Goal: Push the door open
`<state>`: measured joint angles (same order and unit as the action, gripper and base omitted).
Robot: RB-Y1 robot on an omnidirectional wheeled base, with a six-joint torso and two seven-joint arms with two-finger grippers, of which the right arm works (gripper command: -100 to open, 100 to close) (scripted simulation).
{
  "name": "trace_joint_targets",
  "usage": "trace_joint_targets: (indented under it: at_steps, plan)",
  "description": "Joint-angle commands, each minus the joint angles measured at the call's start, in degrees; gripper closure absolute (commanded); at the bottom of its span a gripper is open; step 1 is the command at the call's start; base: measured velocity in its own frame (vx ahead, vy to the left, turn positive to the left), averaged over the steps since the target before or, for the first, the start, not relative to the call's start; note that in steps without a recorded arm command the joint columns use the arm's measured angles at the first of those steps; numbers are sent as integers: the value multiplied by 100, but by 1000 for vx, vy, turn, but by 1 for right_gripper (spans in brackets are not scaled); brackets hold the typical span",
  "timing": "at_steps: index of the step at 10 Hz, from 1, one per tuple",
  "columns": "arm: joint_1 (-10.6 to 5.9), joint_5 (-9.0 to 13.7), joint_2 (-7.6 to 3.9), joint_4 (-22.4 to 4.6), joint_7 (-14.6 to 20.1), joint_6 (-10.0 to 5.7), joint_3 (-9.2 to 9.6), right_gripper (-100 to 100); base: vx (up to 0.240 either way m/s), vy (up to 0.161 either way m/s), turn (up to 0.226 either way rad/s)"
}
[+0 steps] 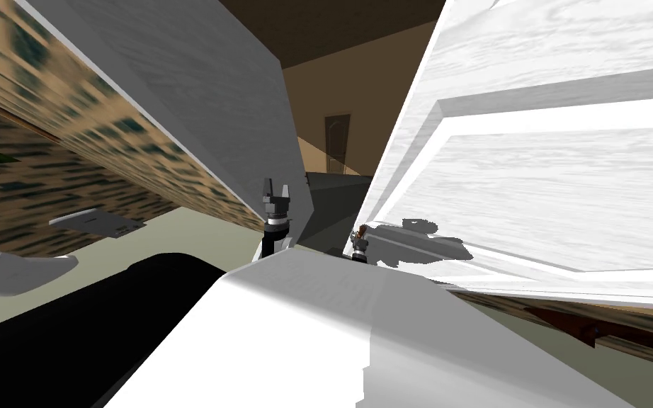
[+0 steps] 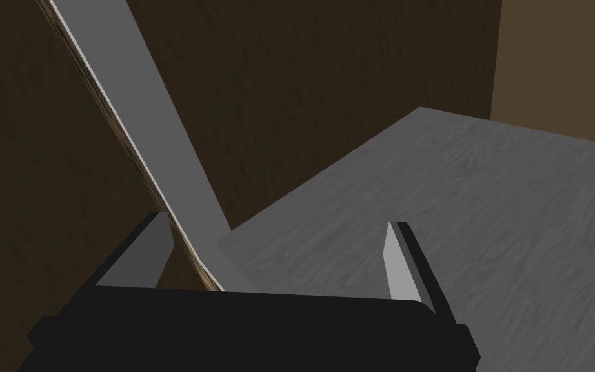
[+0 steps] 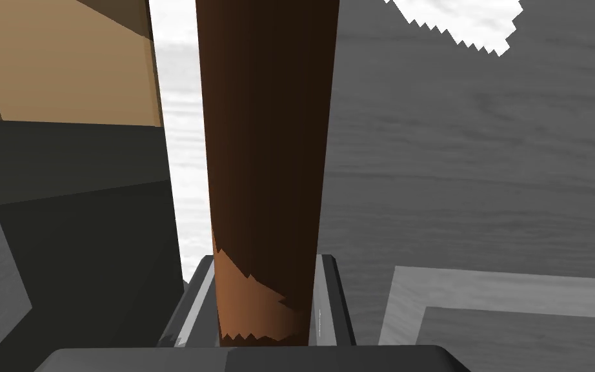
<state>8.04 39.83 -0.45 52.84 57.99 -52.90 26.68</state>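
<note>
Between right jaws: dark brown cylindrical handle, pinched, on white panelled wood-grain door. Left jaws spread, near grey flat strip.

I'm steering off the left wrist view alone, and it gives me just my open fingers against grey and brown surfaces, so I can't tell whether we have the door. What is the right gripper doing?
Observer: The right gripper is shut on a brown handle.
Operator: Is that handle by the door?
Observer: Yes. The head view puts that gripper at the near edge of the white door, on the robot's right.
Operator: Any opening to see?
Observer: A gap shows between the door's edge and a grey wall, with brown walls beyond it.
</note>
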Motion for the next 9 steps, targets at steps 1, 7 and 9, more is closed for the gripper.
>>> trace_joint_targets:
  at_steps: [1,7,9]
  plan:
    - [48,63,-93,130,-62,-41,-144,100,206,28,-33]
    - [-10,288,-171,118,-158,-106,-561,100,192,39,-67]
    - [-22,332,-166,115,-177,-118,-642,100,121,26,-37]
